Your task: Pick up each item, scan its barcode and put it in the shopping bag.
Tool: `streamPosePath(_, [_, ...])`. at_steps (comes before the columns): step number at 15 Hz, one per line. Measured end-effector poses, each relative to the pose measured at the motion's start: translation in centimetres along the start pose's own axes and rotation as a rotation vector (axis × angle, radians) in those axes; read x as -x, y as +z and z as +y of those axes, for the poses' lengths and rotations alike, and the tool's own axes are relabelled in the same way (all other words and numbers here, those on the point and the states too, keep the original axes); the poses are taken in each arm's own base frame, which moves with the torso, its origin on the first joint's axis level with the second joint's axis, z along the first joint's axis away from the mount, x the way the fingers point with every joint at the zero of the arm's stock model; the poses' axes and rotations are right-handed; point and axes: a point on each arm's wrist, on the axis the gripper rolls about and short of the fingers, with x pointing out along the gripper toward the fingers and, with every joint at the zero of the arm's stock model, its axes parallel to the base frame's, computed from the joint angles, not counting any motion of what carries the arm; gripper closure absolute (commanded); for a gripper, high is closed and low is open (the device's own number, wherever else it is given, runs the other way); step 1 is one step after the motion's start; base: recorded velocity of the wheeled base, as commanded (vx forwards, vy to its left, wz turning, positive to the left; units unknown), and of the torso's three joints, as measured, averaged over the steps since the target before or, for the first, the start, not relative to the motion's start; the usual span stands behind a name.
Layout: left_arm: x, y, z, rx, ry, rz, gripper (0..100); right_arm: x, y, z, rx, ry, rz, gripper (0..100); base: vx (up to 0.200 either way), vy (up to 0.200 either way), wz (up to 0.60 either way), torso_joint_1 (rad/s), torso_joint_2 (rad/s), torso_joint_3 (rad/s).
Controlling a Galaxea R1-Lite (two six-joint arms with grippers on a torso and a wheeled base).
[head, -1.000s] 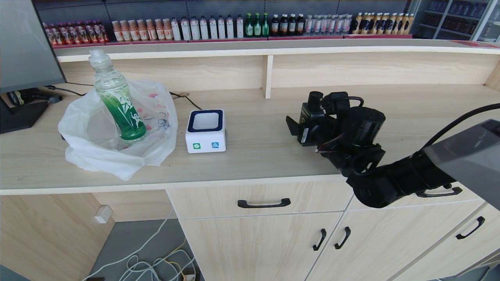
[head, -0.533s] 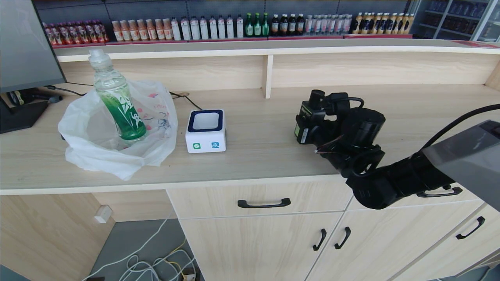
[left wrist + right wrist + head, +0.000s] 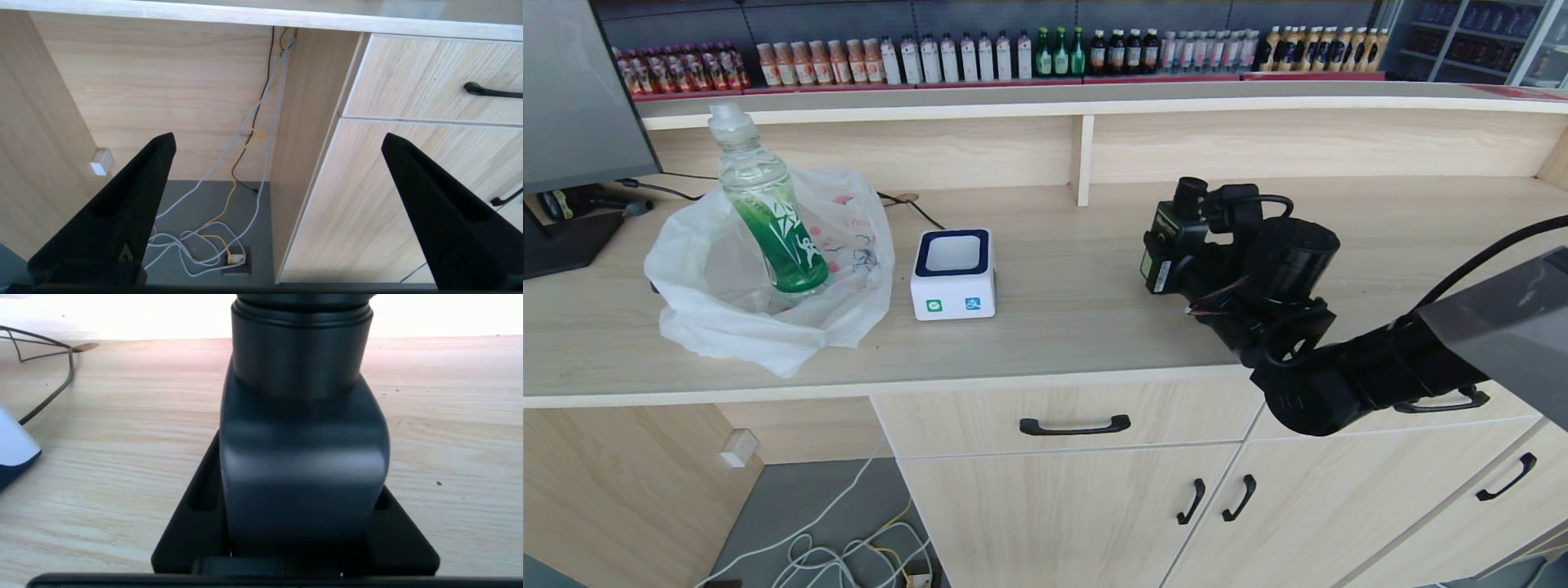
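A clear bottle with a green label [image 3: 768, 212] stands tilted inside the white shopping bag [image 3: 711, 318] at the counter's left. The white scanner box [image 3: 953, 273] sits just right of the bag; its corner [image 3: 10, 449] shows in the right wrist view. My right gripper [image 3: 1160, 245] hangs above the counter well to the right of the scanner, fingers drawn together, and it looms dark over the wood [image 3: 298, 457]. My left gripper [image 3: 278, 139] is open with nothing in it, below counter level, facing the cabinet front.
A monitor [image 3: 572, 90] stands at the far left, and a cable [image 3: 915, 208] runs behind the scanner. An upright divider [image 3: 1083, 159] splits the raised back ledge. Drawers with black handles [image 3: 1074, 425] lie below the counter edge. Loose cables [image 3: 204, 245] lie on the floor.
One right finger stuck out to the left a second ago and has since drawn in. The right gripper rose a little. Bottle, bag and scanner stayed put.
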Motion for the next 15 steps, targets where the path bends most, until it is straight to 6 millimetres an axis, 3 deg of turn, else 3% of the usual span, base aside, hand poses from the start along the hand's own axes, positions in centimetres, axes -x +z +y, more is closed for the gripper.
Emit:
streamPosePath(4, [0.0,0.0,0.0,0.000,0.000,0.000,0,1.3,1.1,0.4,-0.006,0.017,-0.014,100,0.000,0.000,0.00,0.000,0.00,0.000])
streamPosePath(11, [0.0,0.0,0.0,0.000,0.000,0.000,0,6.0,2.4,1.1,-0.018,0.058,-0.043,100,0.000,0.000,0.00,0.000,0.00,0.000])
streamPosePath(15, [0.0,0.0,0.0,0.000,0.000,0.000,0,9.2,2.6,0.5,-0.031,0.066,-0.070,100,0.000,0.000,0.00,0.000,0.00,0.000])
